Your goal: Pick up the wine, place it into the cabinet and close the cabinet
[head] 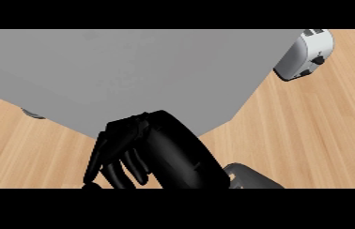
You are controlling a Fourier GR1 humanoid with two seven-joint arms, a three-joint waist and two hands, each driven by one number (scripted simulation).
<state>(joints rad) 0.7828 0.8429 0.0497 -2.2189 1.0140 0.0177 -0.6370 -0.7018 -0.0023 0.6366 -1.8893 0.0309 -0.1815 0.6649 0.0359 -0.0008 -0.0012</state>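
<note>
Cabinet [152, 73]: grey top only, front hidden | right hand [166, 148] beside it, fingers bent, empty, tips cropped

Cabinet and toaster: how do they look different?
The cabinet looks big and plain grey; the toaster looks small and white with a black knob. The cabinet has straight edges; the toaster is rounded. Both sit on the wooden counter.
</note>
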